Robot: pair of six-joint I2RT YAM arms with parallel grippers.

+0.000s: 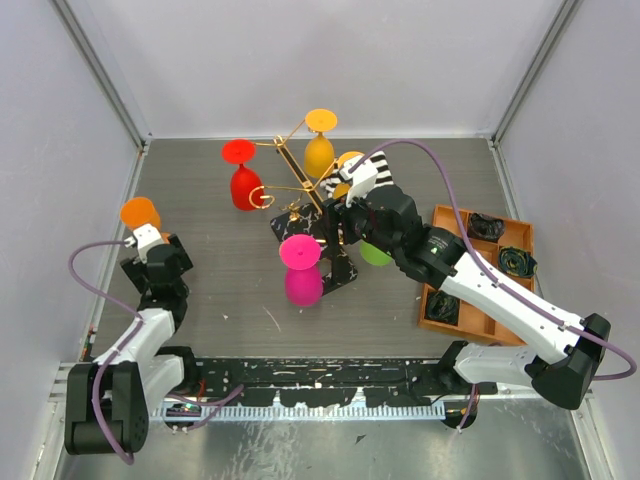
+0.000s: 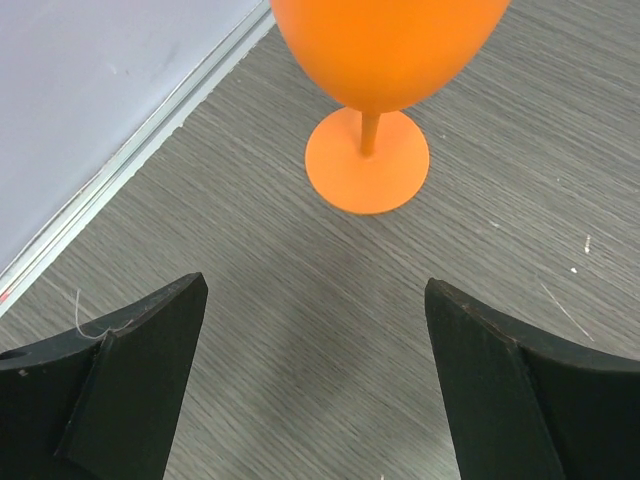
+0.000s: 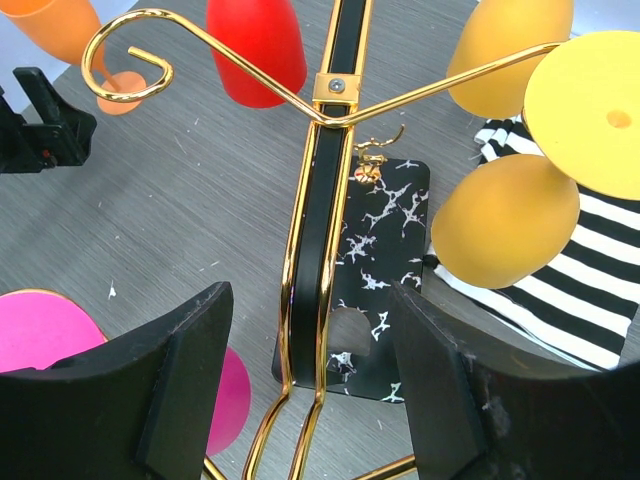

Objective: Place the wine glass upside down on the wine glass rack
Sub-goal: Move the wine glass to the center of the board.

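**A:** Where is the wine glass?

**B:** The orange wine glass (image 2: 385, 50) stands upright on the grey surface (image 2: 300, 250), far left. It is just ahead of the left jaws, which are spread wide and empty.

**A:** And around the rack?

**B:** The right jaws are open astride the post of the gold wine glass rack (image 3: 318, 210). A pink glass (image 1: 302, 272), red glass (image 1: 243, 182) and yellow glass (image 1: 319, 148) crowd it. A green glass (image 1: 376, 254) is mostly hidden by the arm.

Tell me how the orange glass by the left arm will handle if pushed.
The orange glass likely tips easily: big bowl on a thin stem and small round foot. Its smooth rounded bowl may slip when gripped.
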